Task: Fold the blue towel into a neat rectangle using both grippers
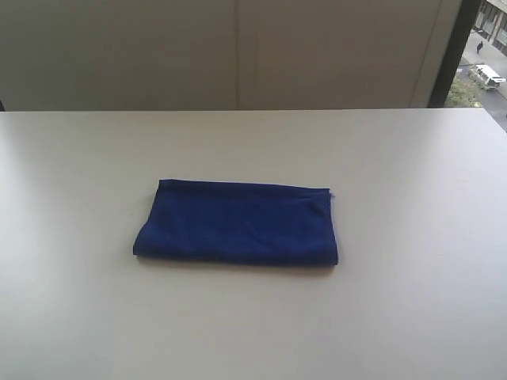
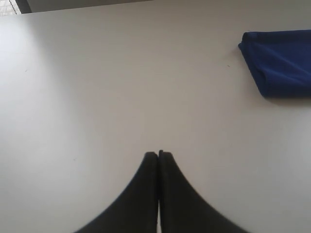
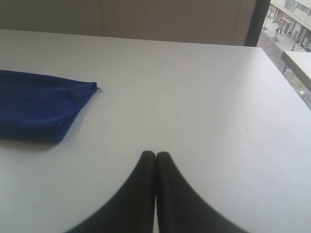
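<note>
The blue towel (image 1: 238,222) lies folded as a flat rectangle in the middle of the white table (image 1: 412,174). Neither arm shows in the exterior view. In the left wrist view my left gripper (image 2: 158,154) is shut, its black fingers pressed together with nothing between them, and one end of the towel (image 2: 282,62) lies well away from it. My right gripper (image 3: 156,154) is likewise shut and empty above bare table, with the towel's other end (image 3: 41,104) off to the side, apart from it.
A pale wall (image 1: 238,47) stands behind the table's far edge. A dark window frame (image 1: 453,47) with a street view is at the back right. Another pale tabletop corner (image 3: 299,63) shows beyond the table's side edge in the right wrist view.
</note>
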Available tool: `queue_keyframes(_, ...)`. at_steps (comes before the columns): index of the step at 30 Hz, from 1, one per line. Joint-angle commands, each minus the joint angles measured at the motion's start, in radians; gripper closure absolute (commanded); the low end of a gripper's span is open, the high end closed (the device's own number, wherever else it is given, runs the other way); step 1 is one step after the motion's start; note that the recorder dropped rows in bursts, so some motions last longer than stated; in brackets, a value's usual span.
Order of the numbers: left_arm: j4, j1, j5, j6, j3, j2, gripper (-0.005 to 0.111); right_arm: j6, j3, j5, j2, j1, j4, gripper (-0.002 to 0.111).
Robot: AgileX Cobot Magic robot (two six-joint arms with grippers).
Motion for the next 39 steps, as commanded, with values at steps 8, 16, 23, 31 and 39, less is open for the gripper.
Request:
queue_keyframes(8,-0.014,0.002,-0.004,0.002,0.003,-0.004,0.107,-0.003,0.002,-0.007,-0.006,0.068,-0.006,0.108)
queue_keyframes(16,-0.014,0.002,-0.004,0.002,0.003,-0.004,0.107,-0.003,0.002,-0.007,-0.006,0.106,-0.006,0.108)
queue_keyframes(23,-0.014,0.002,-0.004,0.002,0.003,-0.004,0.107,-0.003,0.002,-0.007,-0.006,0.106,-0.006,0.108)
queue_keyframes(31,-0.014,0.002,-0.004,0.002,0.003,-0.004,0.107,-0.003,0.002,0.0,-0.006,0.105,-0.006,0.108)
queue_keyframes(39,-0.014,0.002,-0.004,0.002,0.003,-0.004,0.107,-0.003,0.002,0.0,-0.006,0.105,-0.006,0.108)
